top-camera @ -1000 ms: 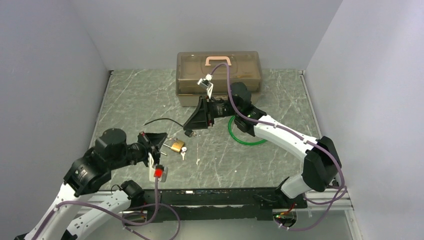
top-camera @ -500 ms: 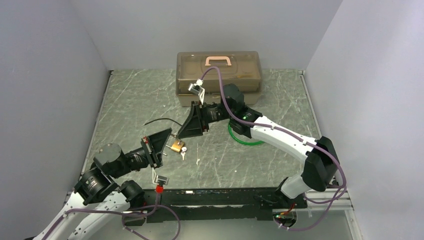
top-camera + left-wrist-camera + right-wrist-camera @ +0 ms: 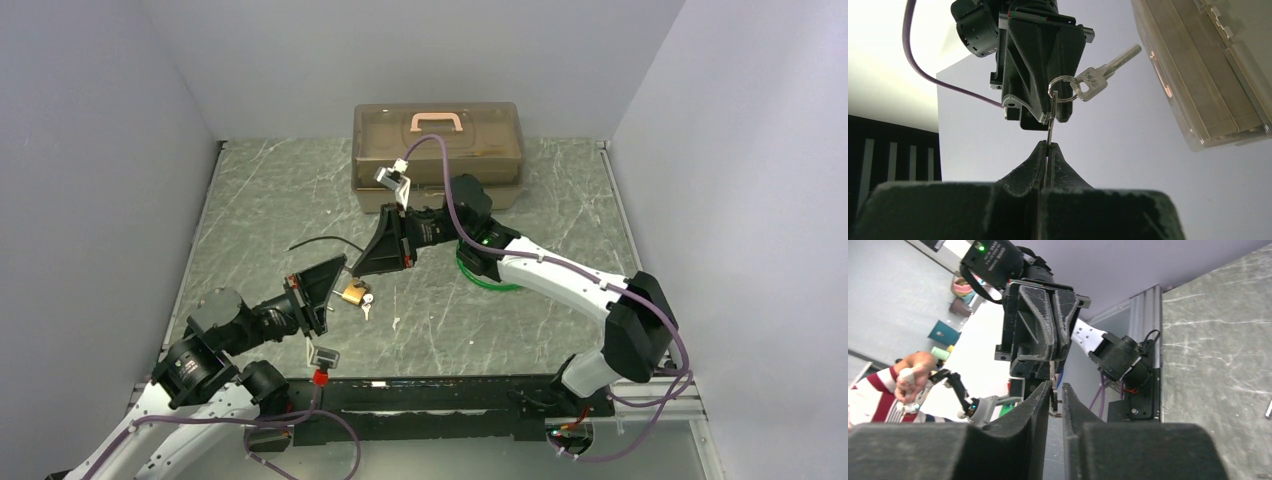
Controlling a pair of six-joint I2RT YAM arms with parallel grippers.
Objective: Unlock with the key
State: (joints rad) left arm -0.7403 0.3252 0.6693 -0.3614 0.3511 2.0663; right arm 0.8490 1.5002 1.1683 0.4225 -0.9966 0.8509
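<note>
Left tool [image 3: 1048,147], key [image 3: 1050,122] nearer right tool [image 3: 360,268]

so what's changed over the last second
The right gripper swung left and nearer, toward the left gripper. The left arm dropped its elbow back as its gripper turned to meet it, tips now almost touching high above the table. The left gripper is shut on a key; no visible grab or release. Padlock and toolbox stayed put.

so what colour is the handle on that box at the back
Salmon pink handle, clearest in the top external view.
</note>
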